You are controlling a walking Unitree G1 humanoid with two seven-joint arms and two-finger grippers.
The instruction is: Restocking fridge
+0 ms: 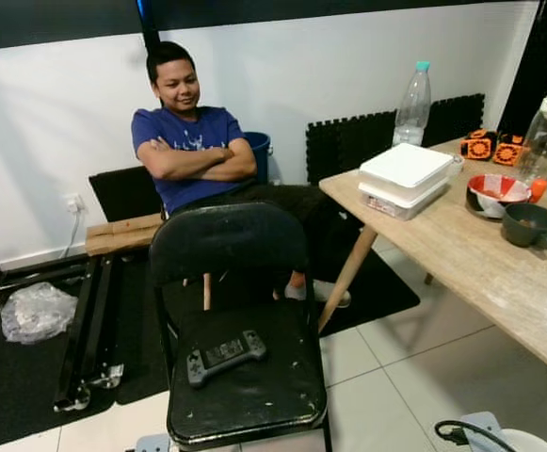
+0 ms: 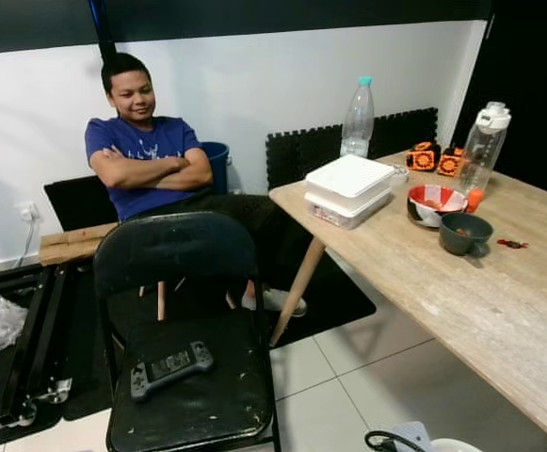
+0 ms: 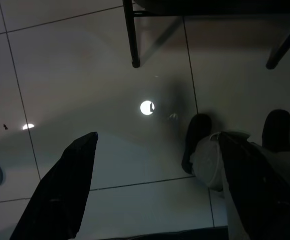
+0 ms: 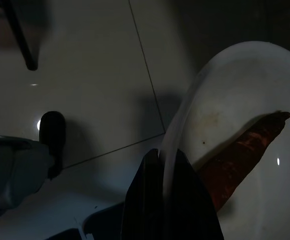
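My right gripper [image 4: 168,196] hangs low over the floor, shut on the rim of a white plate [image 4: 244,100]. A long reddish-brown piece of food [image 4: 239,157] lies on that plate. The plate's edge [image 1: 529,441] peeks in at the bottom right of the head views. My left gripper [image 3: 154,195] hangs open above the floor tiles, nothing between its fingers [image 3: 60,190]. On the wooden table [image 1: 480,273] to my right stand stacked white lidded containers [image 1: 405,179], a clear water bottle [image 1: 412,105], a red-and-white bowl [image 1: 497,194] and a dark green bowl [image 1: 529,224].
A black folding chair [image 1: 240,367] stands straight ahead with a handheld game controller [image 1: 226,356] on its seat. Behind it a person [image 1: 193,146] sits with arms crossed. A clear shaker bottle [image 1: 546,132] and orange-black gadgets [image 1: 494,146] are at the table's far end.
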